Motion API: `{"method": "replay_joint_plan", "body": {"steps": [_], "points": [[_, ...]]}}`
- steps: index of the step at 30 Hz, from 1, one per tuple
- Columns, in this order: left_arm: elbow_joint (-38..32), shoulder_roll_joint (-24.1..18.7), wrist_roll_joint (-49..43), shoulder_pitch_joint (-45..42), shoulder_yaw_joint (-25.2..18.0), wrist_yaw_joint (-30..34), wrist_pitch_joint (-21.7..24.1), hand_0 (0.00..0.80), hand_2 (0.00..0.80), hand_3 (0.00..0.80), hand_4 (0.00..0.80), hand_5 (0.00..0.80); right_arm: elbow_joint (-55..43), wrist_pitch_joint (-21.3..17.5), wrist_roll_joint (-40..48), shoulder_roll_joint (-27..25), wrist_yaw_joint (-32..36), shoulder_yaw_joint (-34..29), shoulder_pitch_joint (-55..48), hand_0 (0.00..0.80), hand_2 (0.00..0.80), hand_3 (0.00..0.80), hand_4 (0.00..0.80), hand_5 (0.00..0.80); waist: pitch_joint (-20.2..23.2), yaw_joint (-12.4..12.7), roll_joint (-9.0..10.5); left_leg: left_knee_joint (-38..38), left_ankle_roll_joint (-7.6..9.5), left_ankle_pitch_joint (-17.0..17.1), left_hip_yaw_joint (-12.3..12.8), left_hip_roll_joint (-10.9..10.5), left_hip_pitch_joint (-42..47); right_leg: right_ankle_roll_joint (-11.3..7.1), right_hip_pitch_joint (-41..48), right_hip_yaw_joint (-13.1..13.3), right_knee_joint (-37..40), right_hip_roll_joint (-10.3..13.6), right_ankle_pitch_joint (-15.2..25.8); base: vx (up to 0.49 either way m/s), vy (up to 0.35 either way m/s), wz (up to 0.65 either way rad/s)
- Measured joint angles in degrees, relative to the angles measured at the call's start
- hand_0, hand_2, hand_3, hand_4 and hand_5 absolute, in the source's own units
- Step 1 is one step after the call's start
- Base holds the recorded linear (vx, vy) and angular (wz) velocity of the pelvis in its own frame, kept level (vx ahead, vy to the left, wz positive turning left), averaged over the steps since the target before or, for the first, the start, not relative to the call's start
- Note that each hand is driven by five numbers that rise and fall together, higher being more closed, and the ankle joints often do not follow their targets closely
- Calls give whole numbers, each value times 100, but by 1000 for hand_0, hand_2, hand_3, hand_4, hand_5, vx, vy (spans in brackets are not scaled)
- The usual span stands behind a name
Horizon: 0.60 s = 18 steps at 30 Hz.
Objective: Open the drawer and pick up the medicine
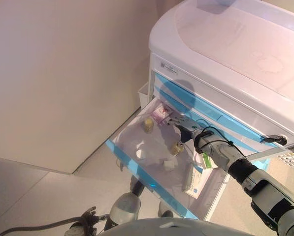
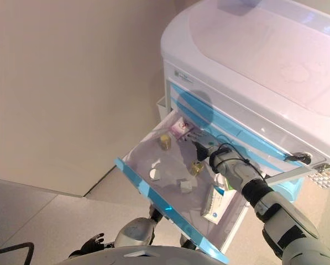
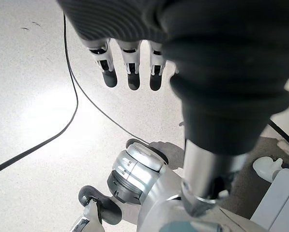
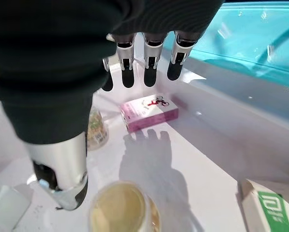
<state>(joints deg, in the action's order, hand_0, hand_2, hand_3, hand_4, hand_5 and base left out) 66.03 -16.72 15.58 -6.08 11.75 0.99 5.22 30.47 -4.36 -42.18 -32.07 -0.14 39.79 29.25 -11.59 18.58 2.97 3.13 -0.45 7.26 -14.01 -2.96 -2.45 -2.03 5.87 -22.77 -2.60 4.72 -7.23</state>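
The white cart's drawer (image 1: 137, 169) with a blue front stands pulled out. Inside lie a pink medicine box (image 4: 149, 113) at the back, a small jar (image 1: 148, 125), another yellow-lidded jar (image 4: 121, 210), and green-and-white boxes (image 1: 196, 179) toward the cart side. My right hand (image 1: 182, 124) reaches into the drawer with straight fingers, hovering just short of the pink box (image 1: 161, 113) and holding nothing. The left hand (image 3: 129, 72) hangs low over the floor, fingers relaxed and empty.
The white medical cart (image 1: 225, 54) fills the upper right, with blue-fronted drawers (image 1: 206, 110) above the pulled-out one. A beige wall (image 1: 63, 73) stands to the left. A small white bin (image 1: 143, 94) hangs on the cart's side.
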Motion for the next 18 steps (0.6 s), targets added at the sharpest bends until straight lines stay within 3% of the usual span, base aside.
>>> {"method": "replay_joint_plan", "body": {"steps": [5, 11, 18], "points": [[-6, 1, -1, 0, 2, 1, 0, 0, 0, 0, 0, 0, -4, 31, 162, -1, -522, -54, -32, 0, 0, 0, 0, 0, -14, -39, 25, 45, -6, 8, 0, 7, 10, 0, 0, 0, 38, -9, 1, 0, 0, 0], [-133, 11, -1, -55, 2, -4, 16, 0, 0, 0, 0, 0, -360, -324, 537, 1, -1541, -686, -473, 0, 0, 0, 0, 0, -16, -84, 22, 110, 3, 14, 25, 4, 26, -5, -5, 15, 72, -2, 5, 8, 24, -2], [-178, 17, -1, -67, 0, 49, 120, 0, 0, 0, 0, 0, -660, -554, 677, -59, -1610, -863, -794, 0, 0, 0, 0, 0, -30, -273, -9, 138, 3, 13, 166, 17, 77, -12, -5, 115, 72, 6, 8, 9, 5, -7]]}}
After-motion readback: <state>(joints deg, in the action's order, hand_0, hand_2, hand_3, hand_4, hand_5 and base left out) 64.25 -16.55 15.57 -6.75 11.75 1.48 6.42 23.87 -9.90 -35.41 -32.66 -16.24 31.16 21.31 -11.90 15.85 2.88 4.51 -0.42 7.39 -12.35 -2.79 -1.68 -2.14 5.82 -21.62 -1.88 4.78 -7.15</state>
